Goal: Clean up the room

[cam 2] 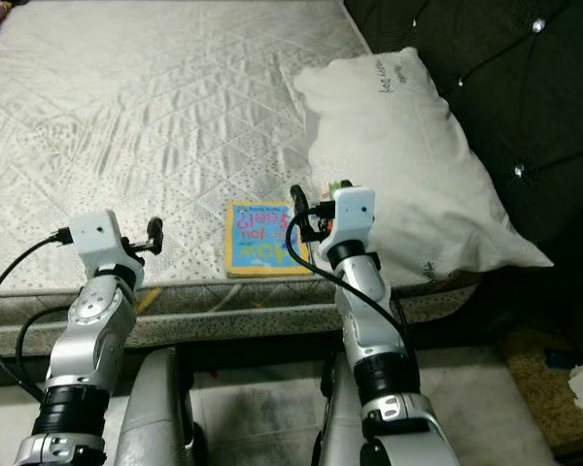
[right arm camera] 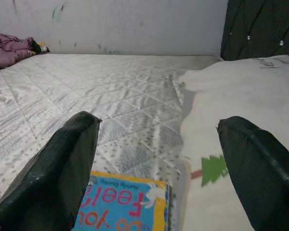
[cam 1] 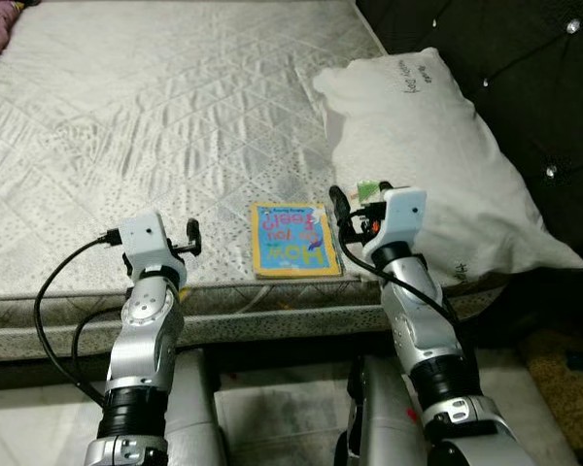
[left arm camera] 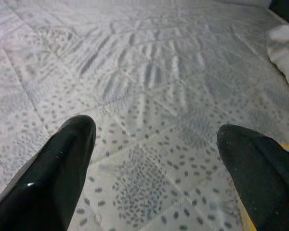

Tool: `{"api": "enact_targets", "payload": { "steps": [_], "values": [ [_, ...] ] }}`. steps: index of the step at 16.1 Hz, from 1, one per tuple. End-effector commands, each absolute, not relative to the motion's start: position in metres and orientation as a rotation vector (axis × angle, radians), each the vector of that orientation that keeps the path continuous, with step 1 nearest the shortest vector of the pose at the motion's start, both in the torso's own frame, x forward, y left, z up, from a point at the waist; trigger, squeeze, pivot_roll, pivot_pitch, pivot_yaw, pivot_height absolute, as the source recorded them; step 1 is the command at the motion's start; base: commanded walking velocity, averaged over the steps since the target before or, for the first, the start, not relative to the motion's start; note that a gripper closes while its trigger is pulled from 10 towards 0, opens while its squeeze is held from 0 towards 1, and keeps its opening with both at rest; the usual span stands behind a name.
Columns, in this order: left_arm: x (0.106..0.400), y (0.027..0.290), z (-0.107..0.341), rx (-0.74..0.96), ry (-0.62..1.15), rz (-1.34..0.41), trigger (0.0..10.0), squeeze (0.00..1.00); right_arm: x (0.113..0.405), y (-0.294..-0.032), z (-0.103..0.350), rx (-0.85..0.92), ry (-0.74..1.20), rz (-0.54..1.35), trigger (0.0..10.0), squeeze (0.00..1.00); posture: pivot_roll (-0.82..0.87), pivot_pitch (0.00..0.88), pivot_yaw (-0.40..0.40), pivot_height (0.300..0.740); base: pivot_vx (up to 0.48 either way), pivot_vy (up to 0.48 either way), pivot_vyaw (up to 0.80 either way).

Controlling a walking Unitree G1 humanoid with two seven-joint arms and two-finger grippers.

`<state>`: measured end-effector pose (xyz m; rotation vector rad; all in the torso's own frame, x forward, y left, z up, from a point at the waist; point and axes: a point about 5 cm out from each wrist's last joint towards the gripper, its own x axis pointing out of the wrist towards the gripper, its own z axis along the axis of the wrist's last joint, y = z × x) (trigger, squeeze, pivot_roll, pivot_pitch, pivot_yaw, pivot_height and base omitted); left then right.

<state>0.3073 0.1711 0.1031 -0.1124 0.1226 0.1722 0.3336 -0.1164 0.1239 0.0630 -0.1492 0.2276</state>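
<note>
While the book (cam 1: 293, 240) lies just below it, the right gripper (right arm camera: 156, 159) hovers with fingers spread.

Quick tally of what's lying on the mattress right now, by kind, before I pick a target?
Yellow-bordered blue picture book: 1
White pillow with printed lettering: 1
Crumpled pink-purple cloth at the far corner: 1
Total: 3
Both the left gripper and the right gripper are open and hold nothing.
</note>
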Motion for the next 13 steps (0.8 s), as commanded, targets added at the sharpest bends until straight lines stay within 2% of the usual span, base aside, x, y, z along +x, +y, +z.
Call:
{"api": "enact_targets", "payload": {
  "steps": [1,3,4,5,8,13],
  "values": [
    [0.306,0.171,0.107,-0.103,0.102,0.181,10.0,1.00,0.336,-0.118,0.130,0.087,-0.174,0.211,10.0,0.00,0.01,0.000,-0.016,0.652,0.000,0.000,0.00],
    [0.309,0.168,0.112,-0.075,0.087,0.172,10.0,1.00,0.336,-0.118,0.132,0.092,-0.179,0.210,10.0,0.00,0.02,0.003,-0.016,0.675,0.000,0.000,0.00],
    [0.311,0.168,0.113,-0.070,0.081,0.171,10.0,0.82,0.338,-0.118,0.132,0.090,-0.179,0.209,10.0,0.00,0.02,0.009,-0.017,0.689,0.000,0.000,0.00],
    [0.313,0.168,0.113,-0.063,0.083,0.173,10.0,0.00,0.339,-0.121,0.131,0.085,-0.175,0.202,10.0,0.00,0.02,0.010,-0.019,0.698,0.000,0.000,0.00],
    [0.316,0.163,0.113,-0.039,0.085,0.170,10.0,0.00,0.337,-0.128,0.127,0.067,-0.162,0.186,10.0,0.00,0.02,0.007,-0.032,0.736,0.000,0.000,0.00],
    [0.312,0.164,0.106,-0.055,0.096,0.169,10.0,0.00,0.333,-0.129,0.118,0.055,-0.136,0.179,10.0,0.00,0.01,0.016,-0.038,0.740,0.000,0.000,0.00]
  ]
}}
